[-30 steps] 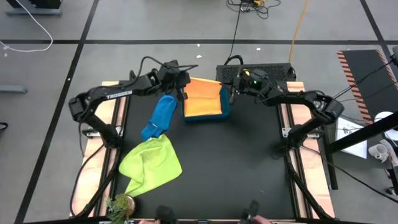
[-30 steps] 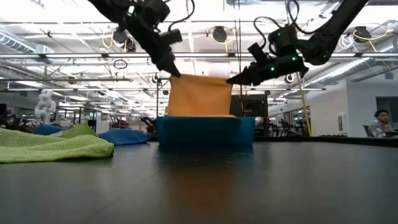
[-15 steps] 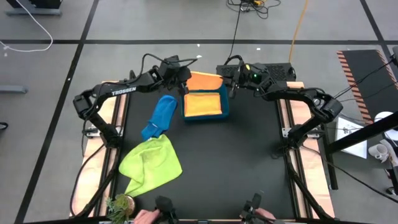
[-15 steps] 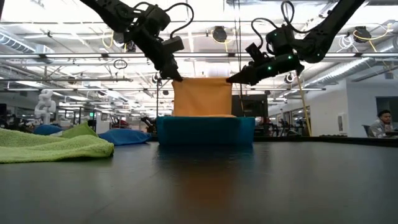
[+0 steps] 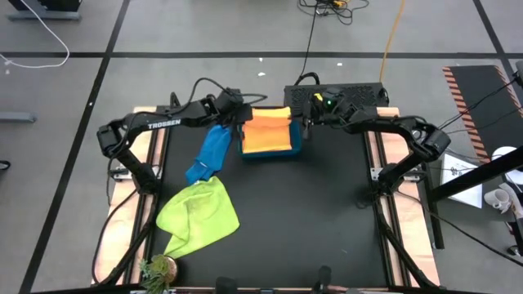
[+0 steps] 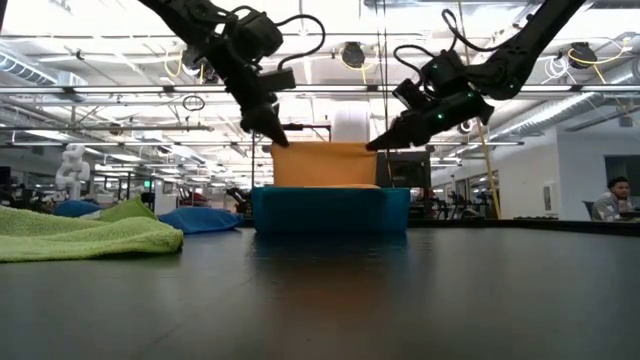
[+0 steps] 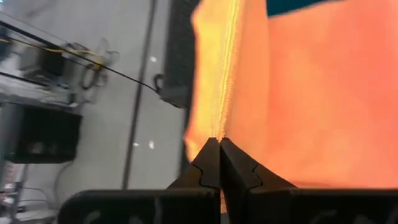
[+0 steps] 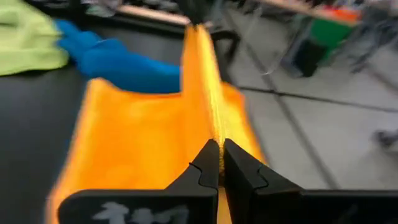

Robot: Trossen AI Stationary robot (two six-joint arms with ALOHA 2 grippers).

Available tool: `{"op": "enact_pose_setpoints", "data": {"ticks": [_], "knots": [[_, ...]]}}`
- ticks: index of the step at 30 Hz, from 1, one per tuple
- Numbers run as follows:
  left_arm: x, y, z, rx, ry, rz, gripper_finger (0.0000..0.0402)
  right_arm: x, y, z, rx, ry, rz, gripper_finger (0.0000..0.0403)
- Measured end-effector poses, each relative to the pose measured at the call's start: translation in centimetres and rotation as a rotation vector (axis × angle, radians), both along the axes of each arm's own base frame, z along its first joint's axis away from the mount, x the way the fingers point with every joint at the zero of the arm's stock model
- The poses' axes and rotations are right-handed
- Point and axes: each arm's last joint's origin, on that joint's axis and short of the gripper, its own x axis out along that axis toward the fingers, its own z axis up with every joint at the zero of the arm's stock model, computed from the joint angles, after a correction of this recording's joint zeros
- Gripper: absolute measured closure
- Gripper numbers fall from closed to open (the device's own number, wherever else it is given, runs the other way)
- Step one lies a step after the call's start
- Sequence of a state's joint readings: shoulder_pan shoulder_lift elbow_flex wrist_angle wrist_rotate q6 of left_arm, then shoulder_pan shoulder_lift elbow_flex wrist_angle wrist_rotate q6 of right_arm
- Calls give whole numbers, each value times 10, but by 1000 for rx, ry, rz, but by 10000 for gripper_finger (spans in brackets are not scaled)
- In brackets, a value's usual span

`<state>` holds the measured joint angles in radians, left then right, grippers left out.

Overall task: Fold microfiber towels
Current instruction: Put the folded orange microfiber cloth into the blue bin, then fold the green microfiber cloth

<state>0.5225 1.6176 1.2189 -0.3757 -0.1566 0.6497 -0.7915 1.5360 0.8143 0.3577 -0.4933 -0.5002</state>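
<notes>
So both claws pinching orange towel (image 5: 267, 131) corners over teal bin (image 5: 270, 151) | risk: thin-edge pinches slipping, towel sagging back in

Count from my station, going by the high view and checked against the low view.

Orange towel (image 5: 266, 131): I make out one, stretched above the bin; whether a second orange one lies under it I cannot tell.

Blue towel (image 5: 212, 152): one, bunched on the mat.

Lime green towel (image 5: 198, 211): one, spread out.

Yellow towel: none that I can pick out.

Teal bin (image 6: 330, 210): one.

Arms: two. Grippers: two, the left gripper (image 6: 273, 135) and the right gripper (image 6: 377, 144), each pinched on an upper corner of the orange towel.

Small potted plant (image 5: 158, 268) at the table edge: one.

Person (image 6: 607, 200) in the room behind: one.
</notes>
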Motion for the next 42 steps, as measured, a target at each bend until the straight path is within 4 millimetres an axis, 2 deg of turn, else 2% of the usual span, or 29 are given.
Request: {"op": "enact_pose_setpoints", "data": {"ticks": [3, 8, 17, 21, 26, 29, 32, 35, 39, 42], "knots": [[4, -14, -3, -47, 15, -6, 397, 3, 8, -5, 67, 25, 58, 402], [9, -33, -8, -159, 21, -51, 367, 10, 25, -13, 164, 79, 136, 383], [20, -57, -7, -235, -21, -92, 306, 23, 47, -9, 221, 79, 192, 295], [19, -72, -1, -265, -50, -44, 283, 20, 58, 7, 194, 78, 190, 262], [-1, -102, 35, -333, -142, -28, 277, 6, 80, 45, 152, 2, 230, 247], [-18, -132, 57, -436, -233, -210, 289, -7, 101, 65, 153, -74, 257, 249], [-38, -164, 61, -437, -361, -394, 313, -23, 129, 68, 124, -134, 334, 259], [-59, -187, 40, -417, -500, -426, 339, -37, 156, 56, 72, -243, 433, 271], [-79, -209, 3, -378, -772, -450, 365, -56, 183, 25, 39, -435, 536, 284], [-91, -216, -29, -343, -944, -480, 377, -70, 196, -4, 19, -524, 528, 290]]}}
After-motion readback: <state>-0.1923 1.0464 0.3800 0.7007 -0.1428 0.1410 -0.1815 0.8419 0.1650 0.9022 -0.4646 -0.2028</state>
